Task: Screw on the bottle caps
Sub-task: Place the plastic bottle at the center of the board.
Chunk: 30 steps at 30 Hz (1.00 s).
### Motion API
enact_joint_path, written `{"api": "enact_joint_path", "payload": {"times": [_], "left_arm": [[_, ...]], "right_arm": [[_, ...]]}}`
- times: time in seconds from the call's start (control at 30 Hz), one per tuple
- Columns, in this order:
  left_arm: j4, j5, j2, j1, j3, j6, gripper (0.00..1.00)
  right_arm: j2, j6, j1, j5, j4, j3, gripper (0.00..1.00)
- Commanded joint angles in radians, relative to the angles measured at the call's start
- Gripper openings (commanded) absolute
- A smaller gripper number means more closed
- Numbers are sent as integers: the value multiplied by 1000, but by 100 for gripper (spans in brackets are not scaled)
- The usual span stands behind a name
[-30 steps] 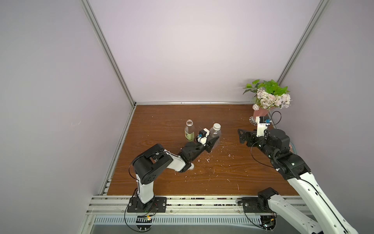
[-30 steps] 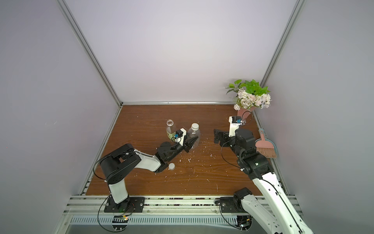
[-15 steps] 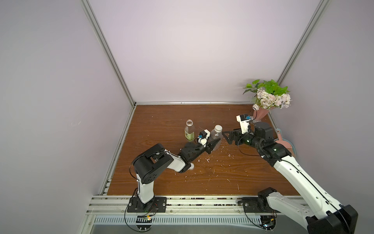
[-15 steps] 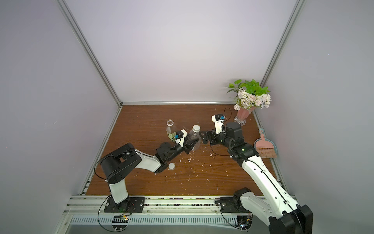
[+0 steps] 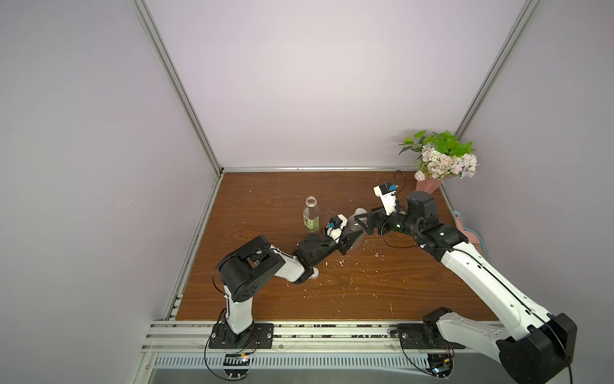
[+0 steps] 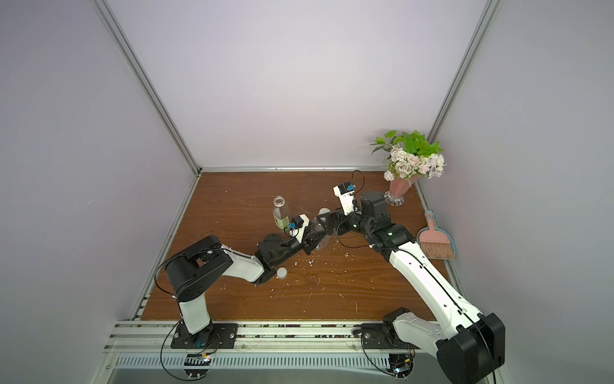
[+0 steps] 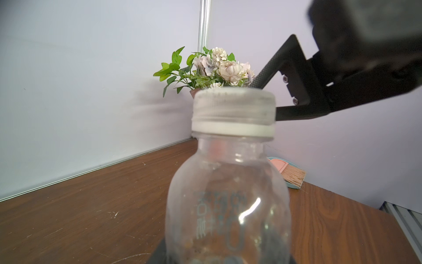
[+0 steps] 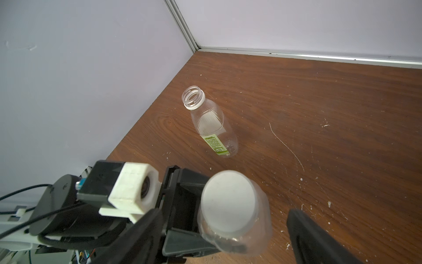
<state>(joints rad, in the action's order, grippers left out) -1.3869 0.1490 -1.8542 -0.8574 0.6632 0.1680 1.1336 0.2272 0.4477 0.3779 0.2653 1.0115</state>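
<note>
My left gripper (image 5: 351, 238) is shut on the lower body of the nearly bare clear bottle (image 7: 228, 205), which it holds upright above the wooden table (image 5: 265, 199). A white bottle cap (image 7: 234, 112) sits on that bottle's neck, also shown as the cap (image 8: 228, 201) from above. My right gripper (image 8: 228, 237) is open, its fingers (image 8: 315, 237) standing apart on either side of the capped top without touching it. The yellow-green labelled bottle (image 5: 311, 216) stands uncapped to the left. A second cap (image 6: 282, 272) lies on the table beside my left forearm.
A pink flower vase (image 5: 432, 184) stands in the back right corner. A dustpan with a pink brush (image 6: 435, 244) lies at the right edge. White crumbs (image 5: 342, 262) are scattered over the middle of the table. Walls close in the left, back and right.
My right arm has swung left from the vase side to the held bottle, and its open fingers now flank the cap. The left arm and bottle have stayed put.
</note>
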Motion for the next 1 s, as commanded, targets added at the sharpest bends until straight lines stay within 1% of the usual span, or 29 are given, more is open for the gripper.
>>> {"api": "enact_joint_path", "payload": {"times": [0.0,0.17,0.27,0.47,0.57,0.7,0.83,0.87,0.97], "left_arm": [[-13,22,17,-8,22,-7,0],[-14,21,22,-9,19,-7,0],[-9,29,23,-9,22,-7,0],[-9,34,24,-9,26,-7,0],[-4,34,26,-8,26,-9,0],[0,42,27,-8,27,-11,0],[-1,50,29,-8,19,-13,0],[-2,53,30,-8,16,-13,0],[-1,57,37,-8,6,-15,0]], "right_arm": [[-7,-16,6,-23,2,23,91],[24,-26,12,-54,39,38,86],[17,-16,16,-48,4,24,85],[40,-3,34,-54,-12,22,77],[49,1,39,-53,-15,25,70],[55,4,45,-54,-26,20,68],[49,10,45,-54,-45,16,58],[51,10,45,-54,-47,15,52],[59,11,45,-53,-46,14,43]]}}
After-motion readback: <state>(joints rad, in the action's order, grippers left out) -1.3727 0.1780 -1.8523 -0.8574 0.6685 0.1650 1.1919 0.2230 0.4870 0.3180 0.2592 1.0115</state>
